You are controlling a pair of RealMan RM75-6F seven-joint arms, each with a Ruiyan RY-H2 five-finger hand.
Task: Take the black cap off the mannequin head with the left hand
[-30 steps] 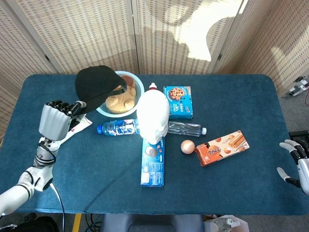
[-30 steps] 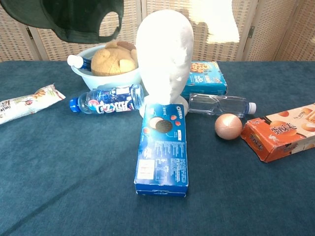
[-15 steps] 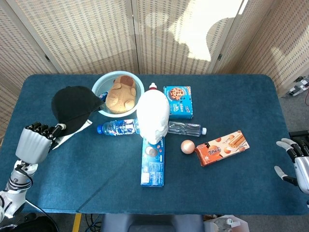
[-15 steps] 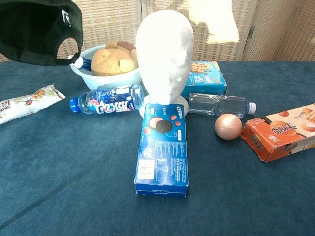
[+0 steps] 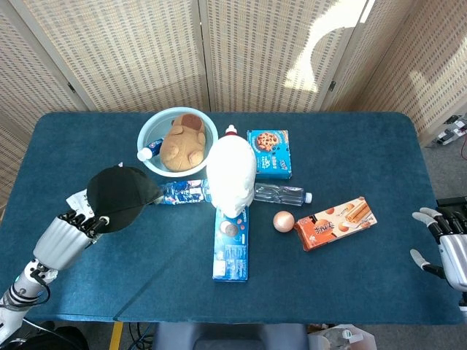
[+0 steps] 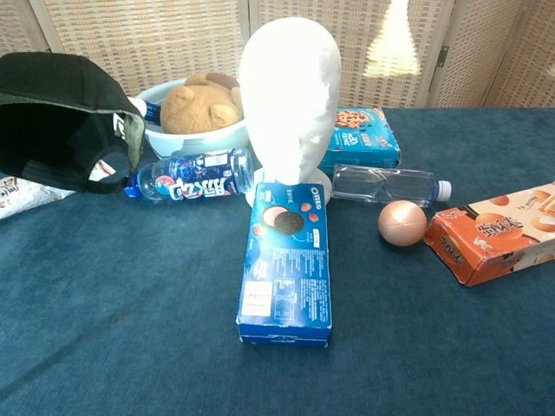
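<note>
Blue table (image 5: 350, 277), left hand (image 5: 67, 237) gripping black cap (image 5: 119, 206), chest view hand-less

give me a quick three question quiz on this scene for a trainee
1. True or false: the black cap sits on the mannequin head.
2. Which hand holds the cap? A) left hand B) right hand C) neither
3. Fill in: the plush bear lies in the light blue ____.

Key: 1. False, the head is bare and the cap is off to the side. 2. A, its fingers grip the cap's edge; the right hand holds nothing. 3. bowl.
</note>
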